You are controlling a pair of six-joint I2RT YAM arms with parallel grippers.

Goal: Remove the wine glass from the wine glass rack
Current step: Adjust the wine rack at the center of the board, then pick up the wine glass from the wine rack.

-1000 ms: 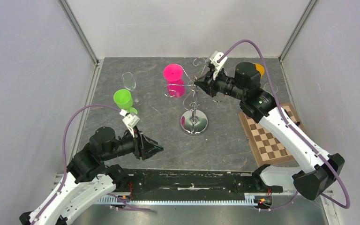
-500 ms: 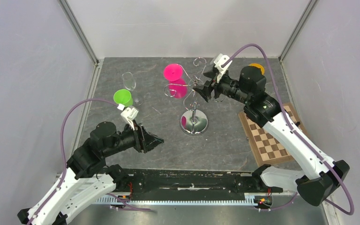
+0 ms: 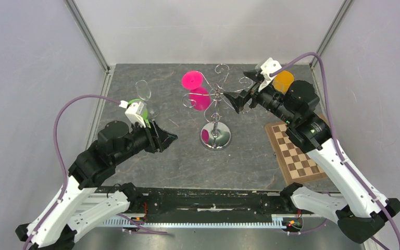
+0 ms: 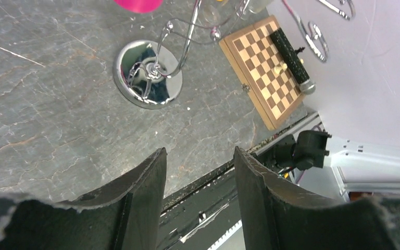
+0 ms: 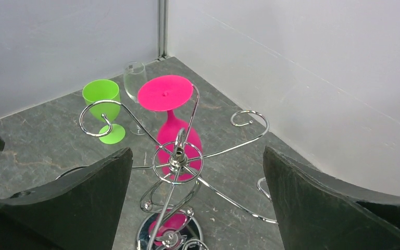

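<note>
The chrome wine glass rack (image 3: 215, 136) stands mid-table, and its hub (image 5: 178, 156) lies just past my right fingertips. A pink wine glass (image 3: 200, 99) hangs upside down from a left scroll arm, foot up (image 5: 165, 92). My right gripper (image 3: 242, 88) hovers to the right of the rack's top, open wide (image 5: 197, 151), holding nothing and touching no wire. My left gripper (image 3: 165, 136) is open and empty (image 4: 199, 152), left of the rack's round base (image 4: 147, 73) and above the floor.
A green glass (image 5: 102, 99) and a clear glass (image 5: 134, 80) stand upright at the back left, the green one partly behind my left wrist. An orange glass (image 3: 283, 80) sits behind my right arm. A chessboard (image 3: 297, 153) lies at the right.
My right gripper has opened wide and drawn back to the right, away from the rack's top. My left arm has moved away from the near edge, toward the green glass.
</note>
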